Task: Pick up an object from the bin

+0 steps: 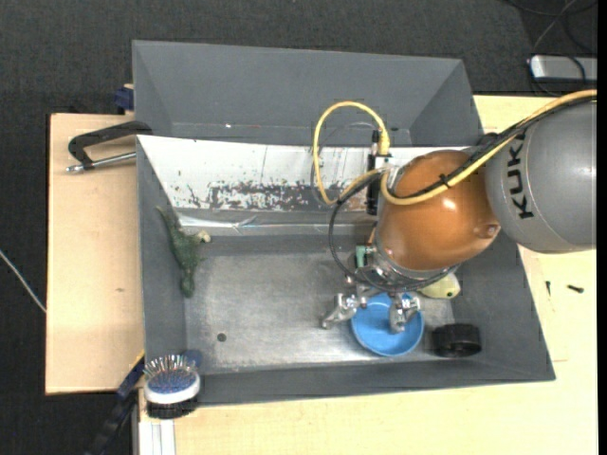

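My gripper (pixel 365 318) is low over the bin's floor at the front right, open. One metal finger (pixel 334 313) rests on bare floor to the left. The other finger sits over a round blue dish-like lid (pixel 379 337) that lies flat directly beneath. Nothing is held between the fingers. A small black cylinder-shaped piece (pixel 456 339) lies just right of the blue lid. A pale yellow thing (pixel 442 288) peeks out from behind the wrist, mostly hidden.
A green toy dinosaur (pixel 184 250) lies along the bin's left wall, far from the gripper. The orange cover on the wrist and a yellow cable loop stand above the bin's right half. Bare floor stretches between the dinosaur and the gripper.
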### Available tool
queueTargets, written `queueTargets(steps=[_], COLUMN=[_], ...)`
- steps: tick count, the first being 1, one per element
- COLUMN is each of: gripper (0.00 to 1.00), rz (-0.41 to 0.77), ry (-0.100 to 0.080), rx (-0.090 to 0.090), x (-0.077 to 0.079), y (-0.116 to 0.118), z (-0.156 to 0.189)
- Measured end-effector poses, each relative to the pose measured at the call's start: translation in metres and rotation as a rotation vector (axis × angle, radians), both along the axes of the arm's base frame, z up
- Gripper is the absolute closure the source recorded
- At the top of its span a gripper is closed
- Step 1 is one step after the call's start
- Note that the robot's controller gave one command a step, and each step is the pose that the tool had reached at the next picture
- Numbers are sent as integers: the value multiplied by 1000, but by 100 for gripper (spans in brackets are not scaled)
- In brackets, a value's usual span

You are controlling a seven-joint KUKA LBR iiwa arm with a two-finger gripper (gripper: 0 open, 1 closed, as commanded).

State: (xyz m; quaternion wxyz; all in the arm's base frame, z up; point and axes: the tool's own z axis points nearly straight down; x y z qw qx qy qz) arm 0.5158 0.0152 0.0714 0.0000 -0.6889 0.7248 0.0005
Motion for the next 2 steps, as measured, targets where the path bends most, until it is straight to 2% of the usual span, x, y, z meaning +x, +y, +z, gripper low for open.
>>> queueTargets(steps=[1, 2], gripper=[100, 100], rz=[2, 60], ry=[-8, -13], rx=[4, 2], x=[2, 0], y=[2, 18], z=[3, 145])
